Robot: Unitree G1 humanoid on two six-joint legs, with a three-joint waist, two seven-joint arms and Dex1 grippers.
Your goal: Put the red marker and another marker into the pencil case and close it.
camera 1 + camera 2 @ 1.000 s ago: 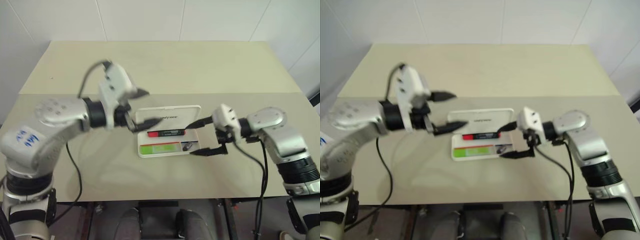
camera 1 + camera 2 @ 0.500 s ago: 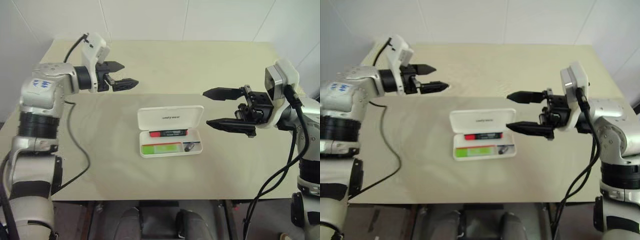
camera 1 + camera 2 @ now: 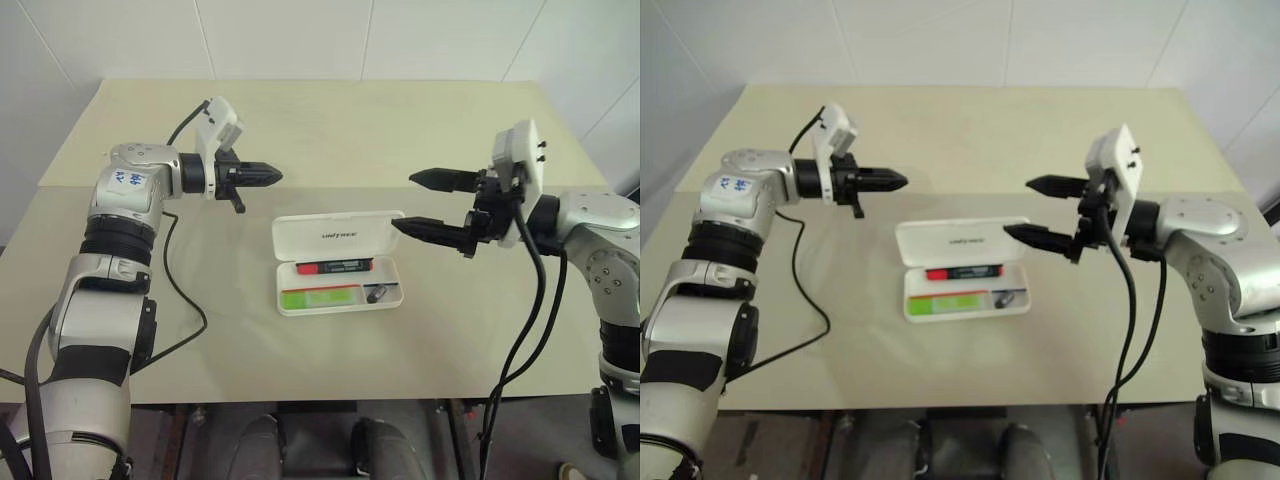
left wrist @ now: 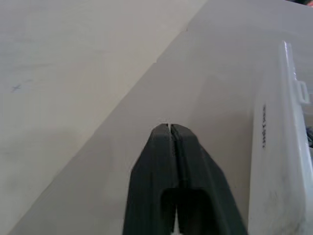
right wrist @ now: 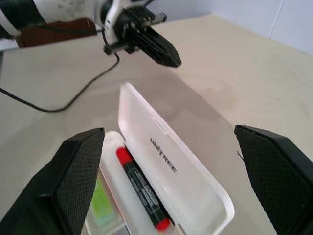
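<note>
A white pencil case (image 3: 338, 262) lies open on the beige tabletop (image 3: 320, 130), its lid raised. Inside, the green marker (image 3: 320, 296) lies nearest, the red marker (image 3: 334, 267) just behind it. Beyond, the right end effector (image 3: 428, 202) hovers spread wide and empty; the left end effector (image 3: 274, 177) is pressed closed, holding nothing.

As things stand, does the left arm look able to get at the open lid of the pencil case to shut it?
Probably yes. The left hand, shut, hangs just beyond the lid's left far corner with only bare table between. The right hand hangs open at the lid's other end, out of that path.
</note>
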